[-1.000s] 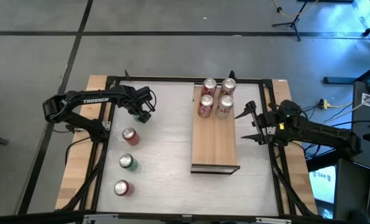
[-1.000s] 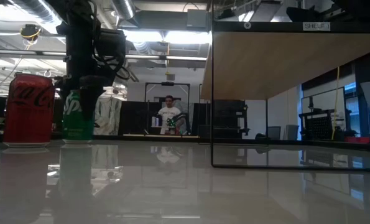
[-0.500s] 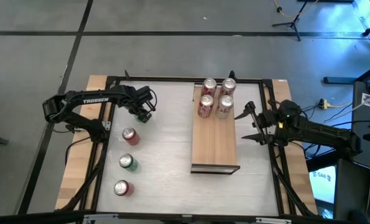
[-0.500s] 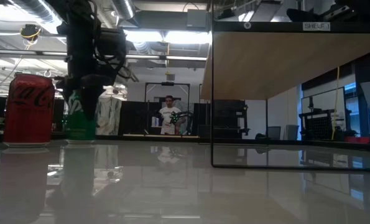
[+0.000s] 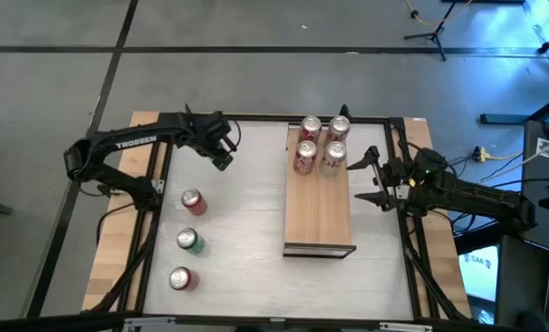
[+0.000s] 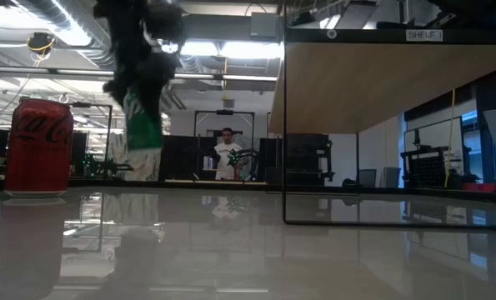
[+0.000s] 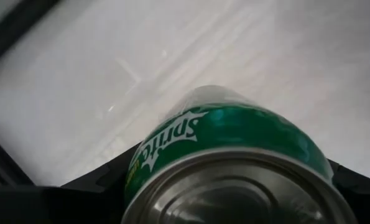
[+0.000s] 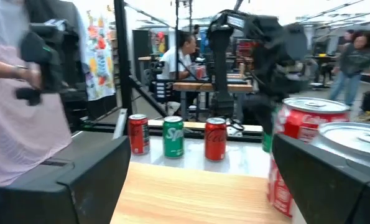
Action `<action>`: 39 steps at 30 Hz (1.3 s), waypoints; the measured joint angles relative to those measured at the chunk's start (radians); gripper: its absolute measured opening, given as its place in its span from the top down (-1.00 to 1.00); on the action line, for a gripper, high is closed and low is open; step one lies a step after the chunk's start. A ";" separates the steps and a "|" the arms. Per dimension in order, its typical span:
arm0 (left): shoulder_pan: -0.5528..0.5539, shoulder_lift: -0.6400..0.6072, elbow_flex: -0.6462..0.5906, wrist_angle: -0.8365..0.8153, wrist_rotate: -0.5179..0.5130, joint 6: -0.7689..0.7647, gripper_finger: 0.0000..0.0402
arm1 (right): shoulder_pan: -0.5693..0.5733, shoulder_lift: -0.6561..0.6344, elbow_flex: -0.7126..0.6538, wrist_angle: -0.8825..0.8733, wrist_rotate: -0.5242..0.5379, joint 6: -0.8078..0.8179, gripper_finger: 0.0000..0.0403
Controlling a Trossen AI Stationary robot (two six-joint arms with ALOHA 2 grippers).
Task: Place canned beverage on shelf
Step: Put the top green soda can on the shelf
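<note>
Now Sprite can [image 7: 225, 140] in left tool [image 5: 220, 157], airborne.

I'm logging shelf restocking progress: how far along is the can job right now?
Done: four cans stand at the far end of the shelf. In hand: the left hand holds a green Sprite can lifted off the table. Left: three cans remain on the table's left side. The right hand waits open beside the shelf.

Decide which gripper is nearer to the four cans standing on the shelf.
The right gripper: open just beside the four cans, off the shelf's edge. The left gripper, holding a green can, is farther off across the table.
</note>
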State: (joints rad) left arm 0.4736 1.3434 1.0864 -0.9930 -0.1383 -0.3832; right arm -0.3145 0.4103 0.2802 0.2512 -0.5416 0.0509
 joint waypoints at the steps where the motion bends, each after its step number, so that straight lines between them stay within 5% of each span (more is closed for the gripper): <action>1: -0.009 0.000 0.033 -0.024 0.000 0.000 -0.41 | 0.000 0.000 0.000 0.000 0.014 0.000 -0.91; 15: -0.295 -0.002 0.358 -0.111 -0.096 -0.206 -0.41 | 0.000 0.001 0.001 0.099 0.135 0.052 -0.91; 24: -0.466 0.021 0.377 -0.011 -0.136 -0.342 -0.41 | 0.000 0.089 0.089 0.092 0.184 0.075 -0.91; 39: -0.569 0.113 0.377 0.221 -0.128 -0.314 -0.42 | 0.001 0.334 0.250 0.072 0.154 0.074 -0.91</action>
State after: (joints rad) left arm -0.0956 1.4559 1.4635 -0.7720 -0.2665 -0.6971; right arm -0.3138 0.7445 0.5297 0.3235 -0.3875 0.1254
